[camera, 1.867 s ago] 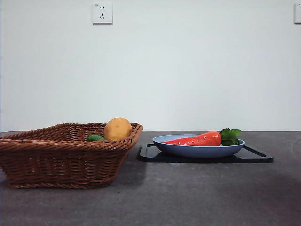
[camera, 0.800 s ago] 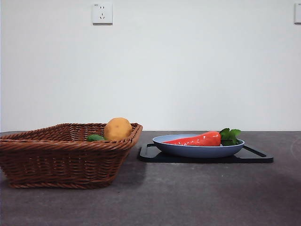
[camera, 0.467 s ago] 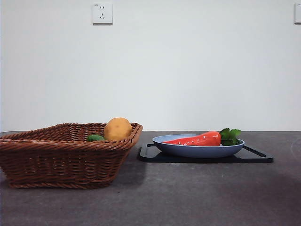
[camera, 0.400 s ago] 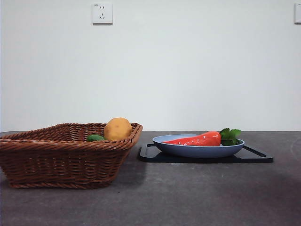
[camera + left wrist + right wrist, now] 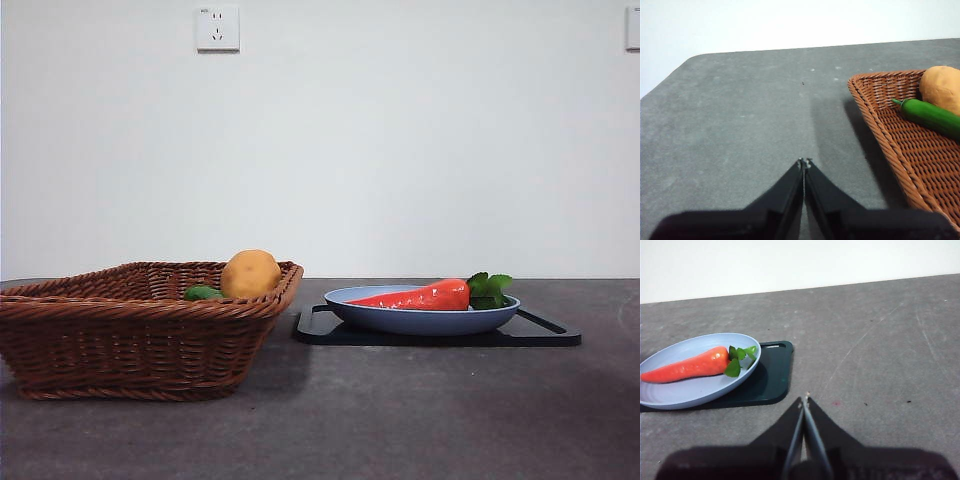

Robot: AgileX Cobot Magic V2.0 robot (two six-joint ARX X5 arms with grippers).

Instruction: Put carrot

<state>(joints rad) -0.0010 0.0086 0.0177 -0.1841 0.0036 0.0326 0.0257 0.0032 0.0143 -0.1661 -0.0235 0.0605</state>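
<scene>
The right gripper (image 5: 805, 399) hangs above the bare table with its 2 jaws pressed together and nothing between them. The left gripper (image 5: 804, 162) is in the same state, jaws closed on nothing, over the open table just left of the basket (image 5: 880, 131). Neither arm shows in the front view, so both seem to wait.

Nearest in the front view stands the wicker basket (image 5: 140, 335) on the left. Inside it lie a potato (image 5: 250, 273) and a small green vegetable (image 5: 203, 293), touching each other. Farther back and to the right is a dark tray (image 5: 545, 330), and on it rests a blue plate (image 5: 420, 320). The carrot (image 5: 425, 296) lies flat in this plate, its thin tip to the left and its green leaves to the right. In the right wrist view the carrot (image 5: 687, 369) is well apart from the right gripper.

The step in hand appears to be the very start: the carrot is not yet approached. The destination is not stated; the basket is a likely guess. The next move probably calls for the right gripper to open its jaws, travel to the plate and come down across the carrot's thick middle. The glossy tapered body may slip, so a grip near the thick end looks safer.
</scene>
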